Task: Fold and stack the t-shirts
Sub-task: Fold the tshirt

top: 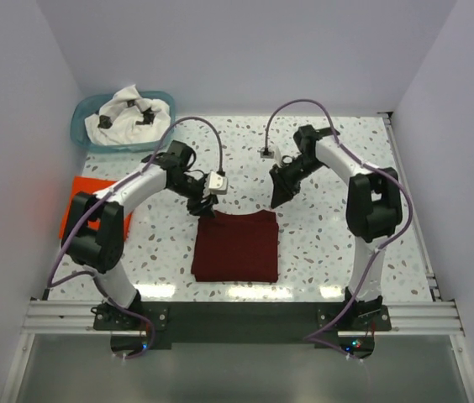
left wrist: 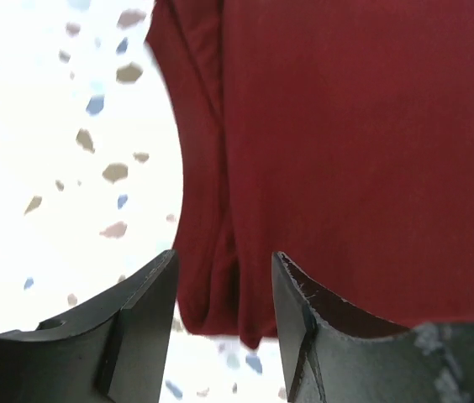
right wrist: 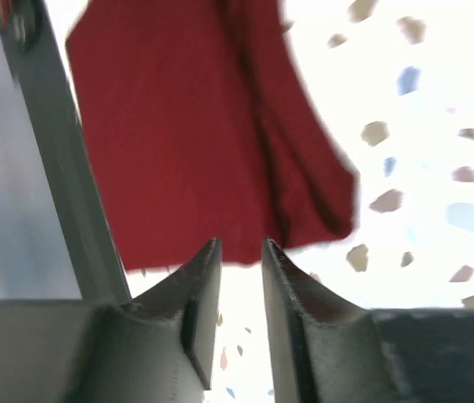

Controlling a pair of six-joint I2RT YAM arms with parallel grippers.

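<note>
Top external view, speckled table [top: 338,243], maroon t-shirt [top: 235,245] folded flat at near middle, teal basket [top: 81,134] in far left corner holding white t-shirt [top: 128,113], orange-red t-shirt [top: 86,186] at left edge, left gripper [top: 205,206] and right gripper [top: 277,197] by the maroon shirt's far corners, jaws parted, empty.

The maroon tee [top: 235,246] is soft, matt cloth with light creases, lying on a glossy, pale speckled desk [top: 329,243]. The basket [top: 76,126] is translucent teal plastic and the rail [top: 245,316] is brushed metal. The left gripper [left wrist: 224,290] and right gripper [right wrist: 241,260] look like matt black plastic, faintly scuffed.
</note>
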